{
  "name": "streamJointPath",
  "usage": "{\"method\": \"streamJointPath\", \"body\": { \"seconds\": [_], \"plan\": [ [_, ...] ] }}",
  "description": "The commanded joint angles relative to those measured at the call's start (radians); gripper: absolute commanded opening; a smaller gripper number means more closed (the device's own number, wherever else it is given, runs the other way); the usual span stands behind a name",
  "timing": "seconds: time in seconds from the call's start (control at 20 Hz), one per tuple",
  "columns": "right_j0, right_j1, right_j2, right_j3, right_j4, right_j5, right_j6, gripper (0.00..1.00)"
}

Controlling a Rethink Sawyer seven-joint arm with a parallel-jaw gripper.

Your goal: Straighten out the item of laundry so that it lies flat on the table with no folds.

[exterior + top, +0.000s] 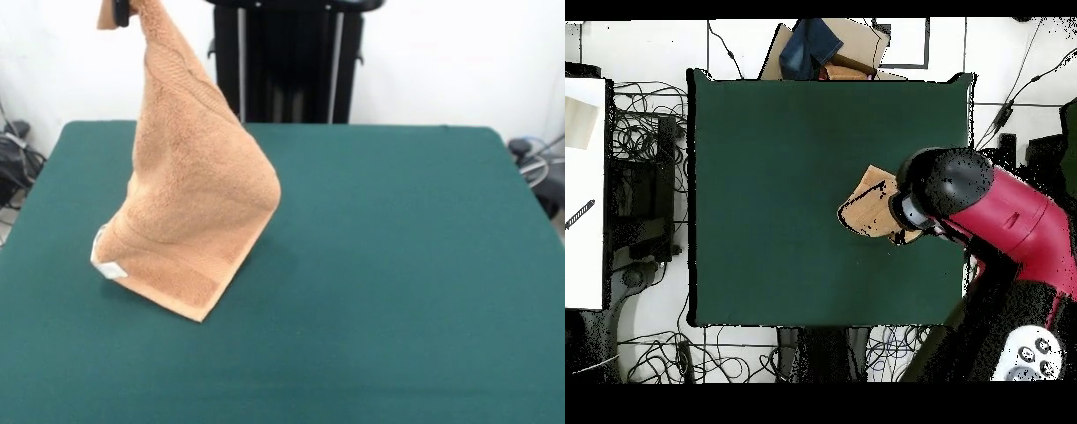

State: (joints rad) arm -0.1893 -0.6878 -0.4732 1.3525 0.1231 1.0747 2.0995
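- The towel (196, 212) is hanging from its top corner at the upper edge of the front view, draping down in a tall cone-like shape.
- The gripper (122, 12) is showing only as a small dark tip beside that top corner, and it is pinching the towel's corner so that the cloth is being held up from there.
- The towel's lower part is hanging just over the table (397, 265), with its bottom corner close above the green cloth nearer the camera than the rest of the towel.
- A woven band is running across the towel near its lower edge, and another is showing near the top, just under the held corner.
- A white tag (107, 268) is sticking out at the towel's lower left edge in the front view, just above the table.
- The towel is folding around itself, with a rounded bulge on its right side in the front view.
- In the overhead view, the arm (1005, 215) is reaching over the table's right part and covering much of the towel (865, 208); only an orange-tan patch is peeking out beside the arm's black end.
- Cables (640, 130) are lying on the floor beside the table in the overhead view.
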Motion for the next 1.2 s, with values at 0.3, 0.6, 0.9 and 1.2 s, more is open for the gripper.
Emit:
{"method": "streamJointPath", "body": {
  "seconds": [0.3,0.6,0.9,1.2],
  "plan": [
    [-0.023,-0.014,0.134,-0.061,-0.078,0.169,-0.108,0.00],
    [-0.027,-0.034,0.129,-0.099,-0.092,0.237,-0.104,0.00],
    [-0.027,-0.034,0.131,-0.136,-0.102,0.288,-0.105,0.00],
    [-0.029,-0.028,0.132,-0.168,-0.110,0.320,-0.109,0.00]
  ]
}}
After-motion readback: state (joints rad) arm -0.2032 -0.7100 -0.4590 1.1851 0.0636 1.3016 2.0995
